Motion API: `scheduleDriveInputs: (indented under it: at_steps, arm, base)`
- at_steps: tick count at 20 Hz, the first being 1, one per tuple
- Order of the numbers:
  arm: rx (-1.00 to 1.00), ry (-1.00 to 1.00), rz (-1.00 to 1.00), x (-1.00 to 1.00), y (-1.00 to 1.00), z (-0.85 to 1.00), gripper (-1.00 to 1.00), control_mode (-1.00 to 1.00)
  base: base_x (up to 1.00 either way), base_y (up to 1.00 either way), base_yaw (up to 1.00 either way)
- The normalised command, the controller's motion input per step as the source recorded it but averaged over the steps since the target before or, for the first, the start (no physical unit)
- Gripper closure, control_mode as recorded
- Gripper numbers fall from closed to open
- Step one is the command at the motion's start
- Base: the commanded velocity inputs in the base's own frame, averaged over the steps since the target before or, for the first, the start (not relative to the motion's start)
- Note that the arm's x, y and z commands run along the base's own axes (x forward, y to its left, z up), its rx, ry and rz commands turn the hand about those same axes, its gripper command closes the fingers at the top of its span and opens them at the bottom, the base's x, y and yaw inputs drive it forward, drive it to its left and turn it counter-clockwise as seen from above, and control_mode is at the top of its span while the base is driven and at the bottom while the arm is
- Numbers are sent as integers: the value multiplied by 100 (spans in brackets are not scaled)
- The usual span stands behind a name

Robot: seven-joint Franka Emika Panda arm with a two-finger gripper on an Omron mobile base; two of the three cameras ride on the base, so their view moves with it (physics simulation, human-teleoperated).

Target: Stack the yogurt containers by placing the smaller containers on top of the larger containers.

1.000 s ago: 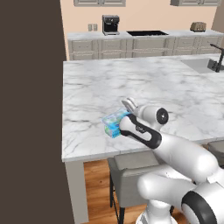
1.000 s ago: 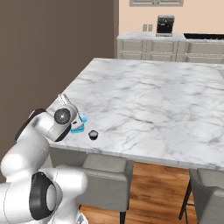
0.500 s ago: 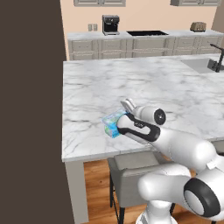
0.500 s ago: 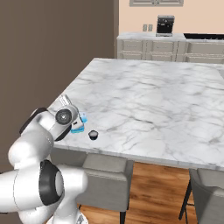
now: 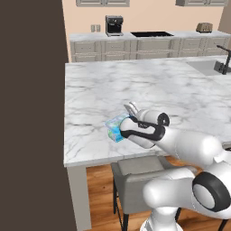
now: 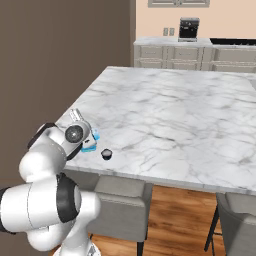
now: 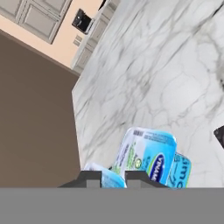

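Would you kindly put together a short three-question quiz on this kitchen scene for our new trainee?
1. True or false: the small dark cup already sits on the light-blue yogurt pack.
2. What stands on the back counter? A) a coffee machine B) a blender C) a kettle
3. Fill in: the cup and pack stand near the island's ____ edge.

Key: 1 false, it stands on the marble beside the pack; 2 A; 3 front, nearest the robot.
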Motion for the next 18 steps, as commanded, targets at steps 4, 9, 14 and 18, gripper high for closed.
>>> scheduleDriveInputs:
  at_steps: [4,9,14,18]
  arm:
    - [0,0,-1,11,-7,-1,100,-100]
    - [0,0,-1,10,-2,-6,100,-100]
    - [0,0,-2,14,0,-11,100,-100]
    - [0,0,-2,17,0,-15,100,-100]
  base:
    - [0,0,0]
    - [0,0,0]
    - [0,0,0]
    - [0,0,0]
